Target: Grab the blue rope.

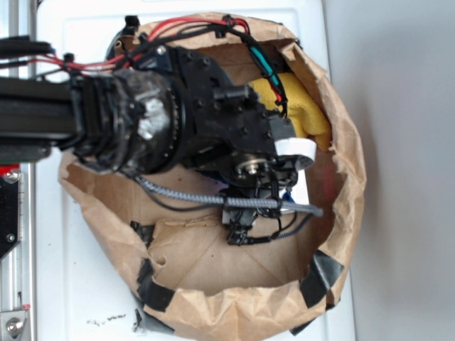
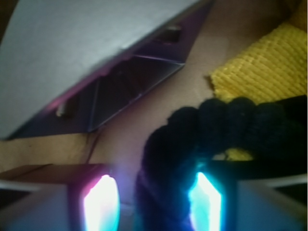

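The blue rope (image 2: pixel 211 125) is a thick dark navy twisted rope lying in a bend on the brown paper floor. In the wrist view one strand runs down between my gripper (image 2: pixel 154 197) fingers. The right pad (image 2: pixel 207 202) is close against the rope, while the left pad (image 2: pixel 101 202) stands a little off it. The gripper is open around the rope. In the exterior view the gripper (image 1: pixel 242 217) reaches down into the bag. The arm hides nearly all the rope, leaving only a blue sliver (image 1: pixel 288 195).
Everything sits inside a wide, low brown paper bag (image 1: pixel 213 298) with taped edges on a white surface. A yellow knitted cloth (image 1: pixel 298 106) (image 2: pixel 260 67) lies just beyond the rope. A pale metal object with folded sides lies to the left in the wrist view. A grey braided cable (image 1: pixel 213 199) crosses the bag.
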Controlling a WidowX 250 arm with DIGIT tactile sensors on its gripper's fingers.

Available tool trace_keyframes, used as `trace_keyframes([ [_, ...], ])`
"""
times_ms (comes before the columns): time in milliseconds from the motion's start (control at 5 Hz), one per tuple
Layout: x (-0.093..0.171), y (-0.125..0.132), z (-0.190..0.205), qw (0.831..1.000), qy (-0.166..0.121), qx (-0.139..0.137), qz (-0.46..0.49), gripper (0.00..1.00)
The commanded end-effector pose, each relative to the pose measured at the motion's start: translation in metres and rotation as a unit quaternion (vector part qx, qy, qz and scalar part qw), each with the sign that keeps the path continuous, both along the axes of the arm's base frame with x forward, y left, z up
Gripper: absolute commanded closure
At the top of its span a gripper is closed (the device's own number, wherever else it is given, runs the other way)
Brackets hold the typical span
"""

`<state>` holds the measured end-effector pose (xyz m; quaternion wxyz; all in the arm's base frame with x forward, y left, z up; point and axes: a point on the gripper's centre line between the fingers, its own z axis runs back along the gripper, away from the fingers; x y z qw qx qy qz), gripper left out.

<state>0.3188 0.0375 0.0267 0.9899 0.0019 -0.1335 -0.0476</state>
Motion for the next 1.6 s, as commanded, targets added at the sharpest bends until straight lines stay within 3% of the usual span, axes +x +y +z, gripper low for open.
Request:
trace_keyframes([
  [0, -0.009, 0.000, 0.014, 1.000, -0.021, 0.004, 0.001, 1.00],
  [200, -0.031, -0.004, 0.048, 0.999, -0.033, -0.013, -0.008, 1.00],
  [400, -0.052, -0.004, 0.089, 0.999, -0.012, -0.041, -0.010, 1.00],
  [600, -0.061, -0.015, 0.124, 0.999, -0.016, -0.032, 0.017, 1.00],
  [800, -0.052, -0.030, 0.149, 0.999, -0.002, -0.001, 0.054, 1.00],
  [1000, -0.041, -0.034, 0.171, 0.997, -0.004, -0.004, 0.073, 1.00],
  [1200, -0.037, -0.042, 0.178, 0.996, -0.013, 0.022, 0.086, 1.00],
  [1400, -0.040, -0.050, 0.162, 0.994, -0.010, 0.072, 0.079, 0.30],
])
